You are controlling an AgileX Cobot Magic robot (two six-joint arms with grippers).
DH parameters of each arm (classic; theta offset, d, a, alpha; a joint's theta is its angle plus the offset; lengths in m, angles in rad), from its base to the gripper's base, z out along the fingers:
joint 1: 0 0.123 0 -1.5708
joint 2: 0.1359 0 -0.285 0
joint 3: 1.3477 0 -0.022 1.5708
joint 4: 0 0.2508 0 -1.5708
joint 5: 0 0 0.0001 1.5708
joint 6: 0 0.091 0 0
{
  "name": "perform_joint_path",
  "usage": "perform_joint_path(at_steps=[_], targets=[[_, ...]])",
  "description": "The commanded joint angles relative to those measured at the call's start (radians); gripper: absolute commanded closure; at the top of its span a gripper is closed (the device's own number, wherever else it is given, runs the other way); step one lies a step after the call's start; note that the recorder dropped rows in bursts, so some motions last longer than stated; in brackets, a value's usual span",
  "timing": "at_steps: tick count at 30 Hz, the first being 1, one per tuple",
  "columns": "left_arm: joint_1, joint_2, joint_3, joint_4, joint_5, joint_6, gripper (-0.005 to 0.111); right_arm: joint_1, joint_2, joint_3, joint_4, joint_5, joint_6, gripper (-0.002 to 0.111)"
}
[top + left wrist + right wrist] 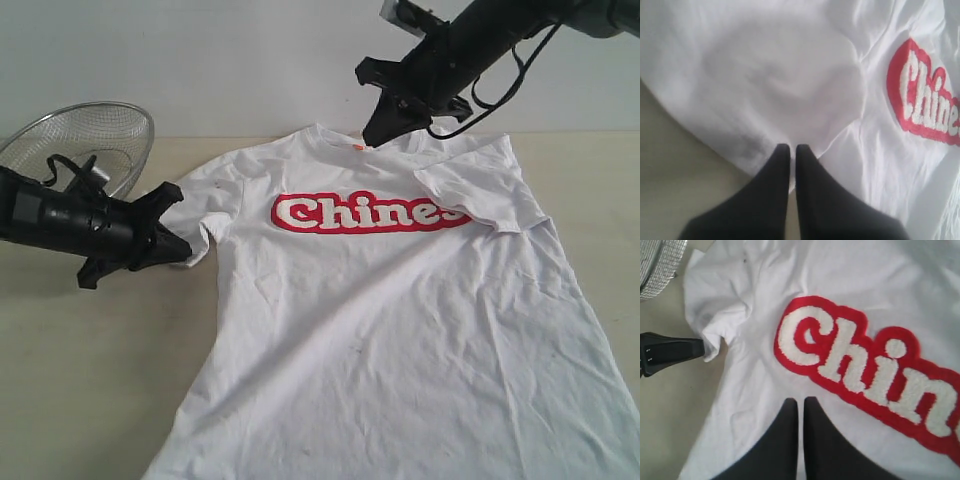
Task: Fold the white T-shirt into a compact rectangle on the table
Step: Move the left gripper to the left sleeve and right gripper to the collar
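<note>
The shirt (380, 320) lies front-up on the bench (80, 380), with the right sleeve (480, 195) folded over the end of the lettering. My left gripper (183, 250) is pressed together, seemingly on the very hem of the left sleeve (205, 205). The right gripper (380, 130) hangs closed and empty above the collar. That bite looks thin: a quick lift could let the hem slip, or drag the whole shirt askew.

The white T-shirt (400, 330) lies rumpled, face up on the pale wood-grain table (90, 380). Its red-outlined lettering is beneath the raised right claw (801, 401), one sleeve is folded inward, and the other sleeve's hem is at the left claw's (790, 149) closed tips.
</note>
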Motion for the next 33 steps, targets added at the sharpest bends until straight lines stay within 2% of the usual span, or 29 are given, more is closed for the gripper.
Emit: perform_joint_path(at_steps=[1,6,10,12,16,18,21,23,28,33], targets=[[-0.002,-0.047,-0.005,-0.001,0.004,0.013,0.102,0.053,0.010,-0.001,0.027,0.005,-0.010,0.108],[-0.004,-0.096,0.001,0.029,0.063,0.008,0.102,0.137,0.054,-0.001,0.022,0.005,-0.100,0.108],[-0.050,-0.108,0.003,0.078,0.055,0.008,0.102,0.165,0.056,-0.001,-0.078,-0.041,-0.085,0.108],[-0.095,-0.105,0.003,0.130,-0.032,0.008,0.102,0.165,0.056,-0.001,-0.092,-0.034,-0.060,0.108],[-0.170,-0.104,0.003,0.361,-0.210,-0.031,0.102,0.165,0.056,-0.001,-0.107,-0.001,-0.060,0.108],[-0.190,-0.104,0.003,0.443,-0.260,-0.066,0.102,0.165,0.056,-0.001,-0.111,0.005,-0.060,0.108],[-0.193,-0.110,0.003,0.472,-0.296,-0.063,0.102,0.165,0.056,-0.001,-0.111,0.005,-0.060,0.108],[-0.193,-0.119,0.003,0.492,-0.296,-0.054,0.096,0.165,0.056,-0.001,-0.111,0.005,-0.060,0.108],[-0.196,-0.119,-0.031,0.562,-0.313,-0.051,0.060,0.165,0.056,-0.001,-0.111,0.005,-0.060,0.108],[-0.196,-0.119,-0.066,0.604,-0.315,-0.051,0.056,0.165,0.056,-0.001,-0.111,0.005,-0.060,0.108]])
